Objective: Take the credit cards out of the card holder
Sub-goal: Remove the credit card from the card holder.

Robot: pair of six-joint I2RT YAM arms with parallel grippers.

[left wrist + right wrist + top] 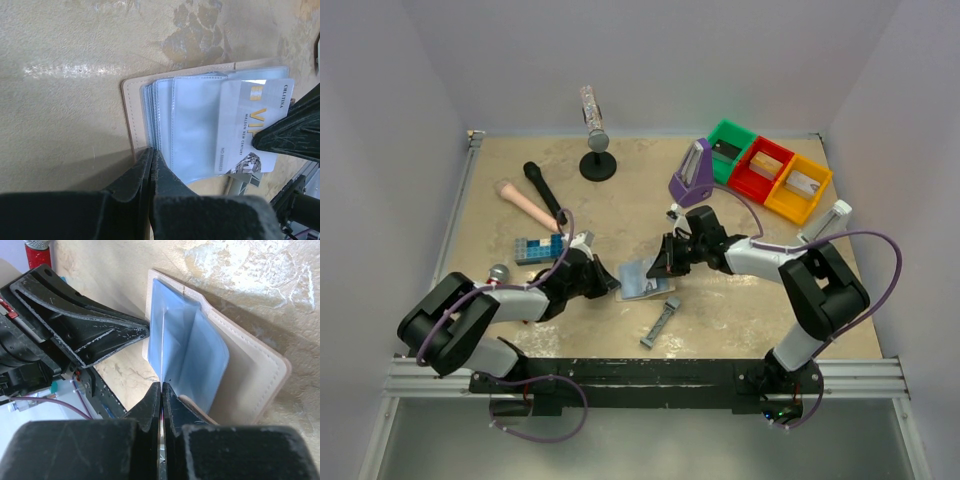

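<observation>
The card holder [638,284] lies open on the table, with a tan cover and pale blue pockets [195,130]. My left gripper [151,151] is shut on the near edge of its pocket leaves. A silver-grey credit card [252,127] with "VIP" print sticks halfway out of a pocket. My right gripper [161,386] is shut on this card, which shows edge-on between its fingers. In the top view the two grippers, left [611,284] and right [658,268], meet over the holder from opposite sides.
A blue studded brick [538,249] lies left of the holder and a grey metal bar [660,322] lies near it in front. A black handle [545,190], a pink handle [523,202], a microphone stand [597,150], a purple object [692,172] and green, red and orange bins [763,168] stand farther back.
</observation>
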